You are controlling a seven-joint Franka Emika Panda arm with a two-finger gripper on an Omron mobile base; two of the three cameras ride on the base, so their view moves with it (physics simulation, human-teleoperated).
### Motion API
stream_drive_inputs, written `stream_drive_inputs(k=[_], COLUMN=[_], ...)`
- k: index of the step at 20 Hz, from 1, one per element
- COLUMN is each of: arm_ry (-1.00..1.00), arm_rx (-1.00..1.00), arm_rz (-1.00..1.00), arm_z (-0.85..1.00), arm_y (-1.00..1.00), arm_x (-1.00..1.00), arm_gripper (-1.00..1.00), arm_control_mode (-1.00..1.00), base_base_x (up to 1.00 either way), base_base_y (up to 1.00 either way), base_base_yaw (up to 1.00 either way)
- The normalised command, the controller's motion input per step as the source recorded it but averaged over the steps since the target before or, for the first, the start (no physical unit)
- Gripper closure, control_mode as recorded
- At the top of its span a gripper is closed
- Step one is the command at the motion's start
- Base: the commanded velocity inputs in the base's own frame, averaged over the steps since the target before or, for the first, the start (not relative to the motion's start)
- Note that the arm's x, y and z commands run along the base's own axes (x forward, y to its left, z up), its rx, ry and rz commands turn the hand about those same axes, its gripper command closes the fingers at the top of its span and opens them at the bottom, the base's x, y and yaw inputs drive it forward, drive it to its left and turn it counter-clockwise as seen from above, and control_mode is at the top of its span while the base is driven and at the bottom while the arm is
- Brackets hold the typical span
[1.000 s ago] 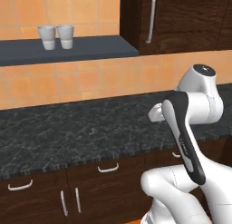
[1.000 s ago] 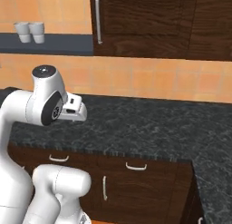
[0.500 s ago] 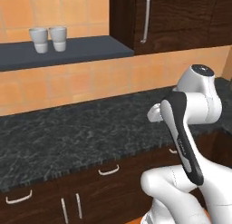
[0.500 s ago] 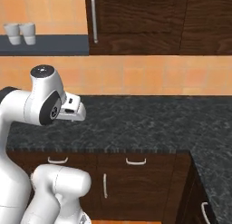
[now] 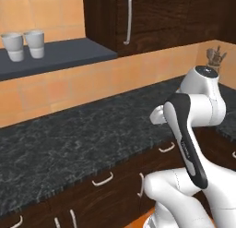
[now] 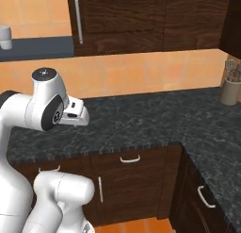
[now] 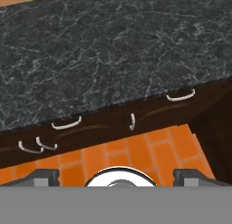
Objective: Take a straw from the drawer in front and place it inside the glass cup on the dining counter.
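Hand (image 7: 116, 174) looks down over the black speckled desk (image 7: 113, 51); its two dark fingertips (image 7: 43, 177) sit wide apart at the bottom corners of the hand view, gripping nothing. Below the desk edge runs a row of dark brown wooden fronts. One drawer (image 7: 84, 129) carries a short curved silver handle (image 7: 66, 124), lying ahead of the hand and slightly toward the left fingertip; it is closed and well apart from the fingertips. A second curved handle (image 7: 180, 96) sits further right. Orange tiled floor (image 7: 136, 150) lies between the fronts and the hand. In the left base view, the arm (image 5: 189, 135) is folded above the desk, and two opaque white-grey mugs (image 5: 23, 45) stand side by side on a dark shelf (image 5: 60, 56) against the orange tiled wall.
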Motion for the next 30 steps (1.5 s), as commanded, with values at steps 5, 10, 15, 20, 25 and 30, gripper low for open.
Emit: stream_drive_inputs(k=[5, 10, 15, 20, 25, 30], arm_ry=[0.00, 0.00, -0.07, -0.09, -0.12, -0.16], arm_rx=[0.00, 0.00, 0.01, 0.19, 0.28, 0.21], arm_rz=[0.00, 0.00, -0.23, -0.39, -0.26, -0.09], arm_z=[0.00, 0.00, 0.00, -0.12, -0.55, -0.61], arm_y=[0.00, 0.00, 0.09, -0.66, -0.91, -0.66], arm_x=[0.00, 0.00, 0.01, -0.43, -0.36, -0.27], arm_gripper=[-1.00, -1.00, -1.00, -1.00, -1.00, -1.00], arm_control_mode=[1.00, 1.00, -1.00, -1.00, -1.00, -1.00], base_base_x=[0.04, 0.24, 0.11, 0.00, 0.00, 0.00], base_base_y=[0.44, 0.58, 0.24, 0.00, 0.00, 0.00], base_base_yaw=[-0.36, -0.32, -0.13, 0.00, 0.00, 0.00])
